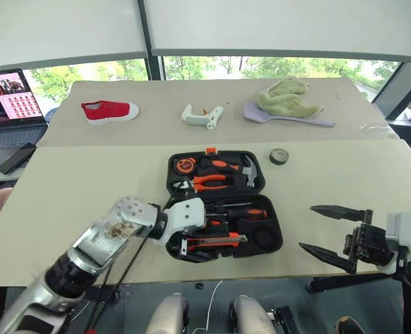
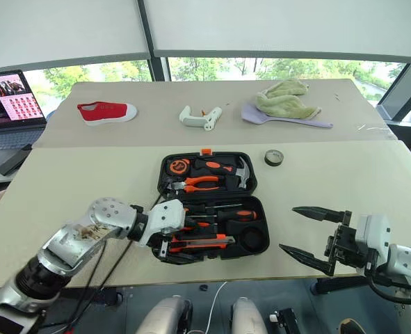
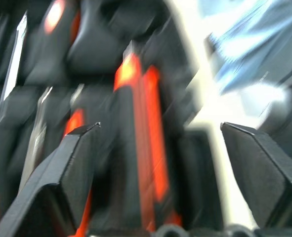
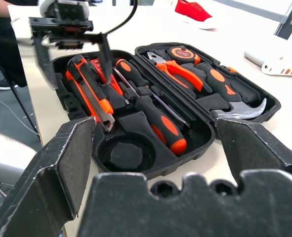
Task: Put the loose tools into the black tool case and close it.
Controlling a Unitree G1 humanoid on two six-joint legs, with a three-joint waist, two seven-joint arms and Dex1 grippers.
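Near the desk's front edge, the left gripper [image 2: 165,240] hangs with fingers apart over the utility knife [image 2: 199,241], which lies in the open black tool case [image 2: 261,182]; both screwdrivers are slotted too. The right gripper [image 2: 304,233] waits with fingers spread wide, empty. The tape roll [image 2: 274,157] sits beyond the case.

Case [image 2: 208,206] lies open mid-surface, tools slotted inside. Tape roll [image 2: 274,158] just beyond its far right corner. Left tool [image 2: 165,240] over case's near-left edge; right tool [image 2: 304,234] spread wide, off near edge.
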